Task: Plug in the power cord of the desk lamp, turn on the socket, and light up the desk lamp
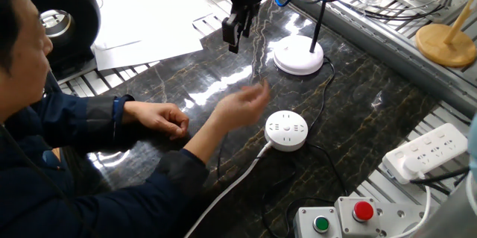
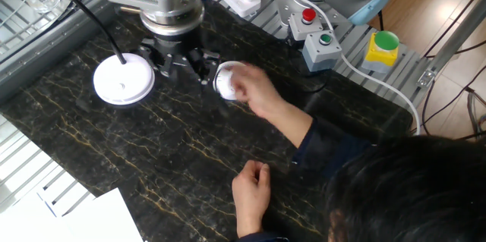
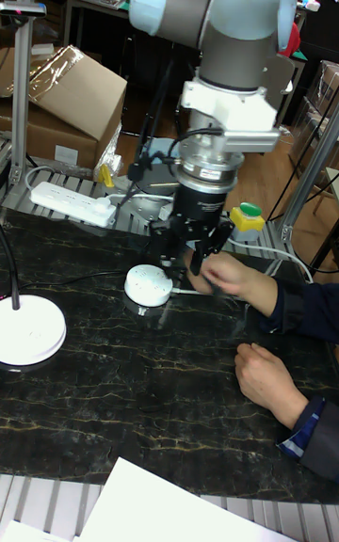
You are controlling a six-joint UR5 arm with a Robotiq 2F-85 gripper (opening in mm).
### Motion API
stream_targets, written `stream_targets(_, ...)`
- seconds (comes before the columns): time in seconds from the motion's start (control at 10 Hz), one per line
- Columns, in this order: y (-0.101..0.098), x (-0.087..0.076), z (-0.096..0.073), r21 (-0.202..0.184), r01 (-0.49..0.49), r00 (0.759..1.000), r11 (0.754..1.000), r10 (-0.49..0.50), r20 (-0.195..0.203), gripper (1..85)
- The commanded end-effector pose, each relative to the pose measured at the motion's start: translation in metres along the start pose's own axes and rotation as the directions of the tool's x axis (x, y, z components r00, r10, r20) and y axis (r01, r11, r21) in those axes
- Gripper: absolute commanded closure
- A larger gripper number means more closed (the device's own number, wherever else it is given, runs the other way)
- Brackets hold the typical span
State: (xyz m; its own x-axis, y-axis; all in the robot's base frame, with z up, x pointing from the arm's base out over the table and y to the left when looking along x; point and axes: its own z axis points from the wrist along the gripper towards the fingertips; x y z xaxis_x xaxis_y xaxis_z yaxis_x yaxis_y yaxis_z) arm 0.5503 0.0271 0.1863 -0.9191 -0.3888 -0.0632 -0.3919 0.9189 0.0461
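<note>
Tabletop (image 1: 358,104): dark, glossy marble-patterned slab with pale veins; slatted metal frame along its edges.
Gripper (image 1: 234,32): black, hanging above the slab between the paper sheets (image 1: 149,22) and the desk lamp, touching nothing on the surface; the jaws are spread.
Socket (image 1: 286,130): small round white puck, holes on top, thick white cable (image 1: 231,186) running off toward the near edge.
Desk lamp (image 1: 299,54): flat round white disc base, thin black gooseneck rising from it, well apart from the socket.
Power cord (image 1: 322,92): thin black line curving from the lamp base past the socket; its plug end is not clear.
Person's hand (image 1: 250,100): blurred, raised just beside the socket; the other hand (image 1: 165,119) rests on the slab.
Power strip (image 1: 428,151): rectangular, white, off the slab's right edge.
Open room: bare slab left of the socket and lamp.
</note>
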Motion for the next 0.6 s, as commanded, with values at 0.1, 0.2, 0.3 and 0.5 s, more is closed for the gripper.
stream_targets(0.1, -0.012, -0.01, 0.008, 0.008, 0.011, 1.0, 1.0, -0.011, -0.026, 25.0)
stream_targets(0.2, -0.009, -0.013, 0.013, 0.006, 0.003, 1.0, 1.0, -0.003, -0.029, 24.7)
stream_targets(0.3, -0.006, -0.019, 0.016, 0.008, -0.009, 1.0, 1.0, 0.009, -0.028, 24.3)
stream_targets(0.5, -0.003, -0.028, 0.016, 0.023, -0.019, 0.999, 1.0, 0.02, -0.048, 24.7)
